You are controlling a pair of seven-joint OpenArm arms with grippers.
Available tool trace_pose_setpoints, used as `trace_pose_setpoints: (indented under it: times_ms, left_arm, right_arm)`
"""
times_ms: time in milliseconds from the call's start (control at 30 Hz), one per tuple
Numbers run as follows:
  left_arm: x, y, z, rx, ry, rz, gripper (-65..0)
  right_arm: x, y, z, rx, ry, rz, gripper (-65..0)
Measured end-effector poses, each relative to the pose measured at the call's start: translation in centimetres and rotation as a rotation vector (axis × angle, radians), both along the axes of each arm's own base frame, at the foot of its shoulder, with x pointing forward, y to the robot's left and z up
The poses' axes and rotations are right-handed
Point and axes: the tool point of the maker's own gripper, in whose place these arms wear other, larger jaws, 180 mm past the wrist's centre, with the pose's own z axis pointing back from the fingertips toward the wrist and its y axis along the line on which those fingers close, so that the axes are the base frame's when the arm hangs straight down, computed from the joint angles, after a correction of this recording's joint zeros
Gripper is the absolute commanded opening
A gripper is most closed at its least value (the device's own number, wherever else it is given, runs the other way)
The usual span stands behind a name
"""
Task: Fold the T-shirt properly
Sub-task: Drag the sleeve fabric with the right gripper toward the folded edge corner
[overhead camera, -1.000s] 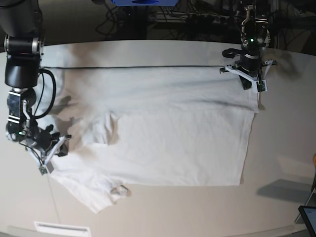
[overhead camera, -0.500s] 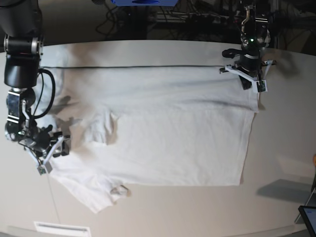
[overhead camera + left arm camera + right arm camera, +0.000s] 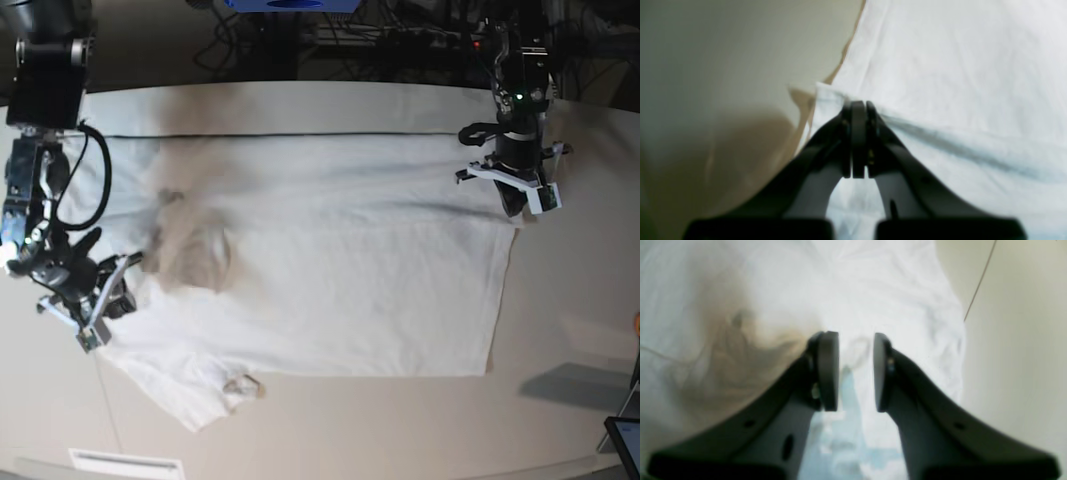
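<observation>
The table (image 3: 560, 400), off-white, fills the base view, and the shirt (image 3: 340, 270) lies spread across it, hem toward 3 o'clock, collar and sleeves toward 9 o'clock. One sleeve hangs down toward 7 o'clock, with a small tag-like fold near its lower edge.

Against the picture a second ago, the shirt's body has not shifted; its right edge and lower edge lie where they lay. A brownish shadow now covers the cloth around the collar, at about 9 to 10 o'clock, where before the cloth was evenly pale. The right arm (image 3: 45, 120), at the view's left, has lifted and leaned: its upper housing sits higher in the frame and the wrist has swung a little down toward 8 o'clock. The left arm (image 3: 520, 90), at 1 o'clock, has moved slightly rightward and its wrist has turned.

The right gripper (image 3: 855, 371) stands over the sleeve edge at 8 o'clock. In its wrist view the pads (image 3: 828, 370) are apart with a clear gap, and white cloth shows between and beneath them; whether any cloth is caught I cannot tell, and nothing looks pinched.

The left gripper (image 3: 858, 110) is at the shirt's upper hem corner at 2 o'clock. Its pads are pressed together, with the tips at a raised ridge of cloth that runs off to the right. It appears to pinch that fold, beside the bare table (image 3: 723, 66).
</observation>
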Motion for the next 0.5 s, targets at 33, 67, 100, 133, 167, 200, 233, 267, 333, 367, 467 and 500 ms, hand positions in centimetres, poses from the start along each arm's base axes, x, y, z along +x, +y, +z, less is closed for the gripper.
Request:
trace_pose_setpoints:
  times_ms: [33, 67, 100, 133, 167, 200, 233, 267, 333, 367, 467, 500]
  left_arm:
    - [-0.1, 0.0, -0.2, -0.001, 0.008, 0.002, -65.0]
    - [-0.2, 0.1, -0.4, -0.003, 0.016, 0.003, -65.0]
    - [-0.2, 0.1, -0.5, -0.004, 0.021, 0.004, -65.0]
    - [-0.2, 0.1, -0.5, -0.003, 0.016, 0.002, -65.0]
    - [-0.2, 0.0, -0.5, -0.003, 0.016, 0.002, -65.0]
    - [-0.2, 0.0, -0.5, -0.003, 0.017, 0.002, -65.0]
    - [-0.2, 0.1, -0.5, -0.002, 0.017, 0.001, -65.0]
    - [-0.2, 0.1, -0.5, -0.002, 0.018, 0.002, -65.0]
    - [-0.2, 0.1, -0.7, -0.003, 0.02, 0.004, -65.0]
    - [-0.2, 0.1, -0.8, -0.004, 0.021, 0.006, -65.0]
    - [-0.3, 0.3, -0.9, -0.003, 0.024, 0.01, -65.0]
    - [-0.3, 0.4, -1.0, -0.003, 0.025, 0.018, -65.0]
  right_arm:
    - [-0.9, -0.6, -0.4, 0.009, 0.015, -0.039, -64.9]
    - [-1.9, -1.4, -0.7, 0.019, 0.025, -0.082, -65.0]
    - [-2.7, -2.3, -0.6, 0.03, 0.028, -0.127, -64.0]
    - [-3.5, -3.5, -0.2, 0.035, 0.021, -0.171, -62.8]
    - [-4.3, -4.7, 0.2, 0.031, 0.02, -0.217, -62.7]
    - [-5.1, -5.9, 0.1, 0.015, 0.038, -0.248, -62.8]
    - [-6.0, -6.8, -0.2, -0.004, 0.063, -0.273, -62.7]
    - [-6.6, -7.2, -0.6, -0.022, 0.08, -0.286, -62.7]
    - [-8.0, -6.7, -1.6, -0.02, 0.11, -0.27, -62.7]
    - [-8.6, -6.2, -2.1, -0.012, 0.124, -0.263, -62.7]
    - [-9.9, -5.7, -3.2, 0.0, 0.155, -0.258, -62.5]
    - [-10.4, -5.7, -3.6, 0.001, 0.169, -0.263, -62.7]
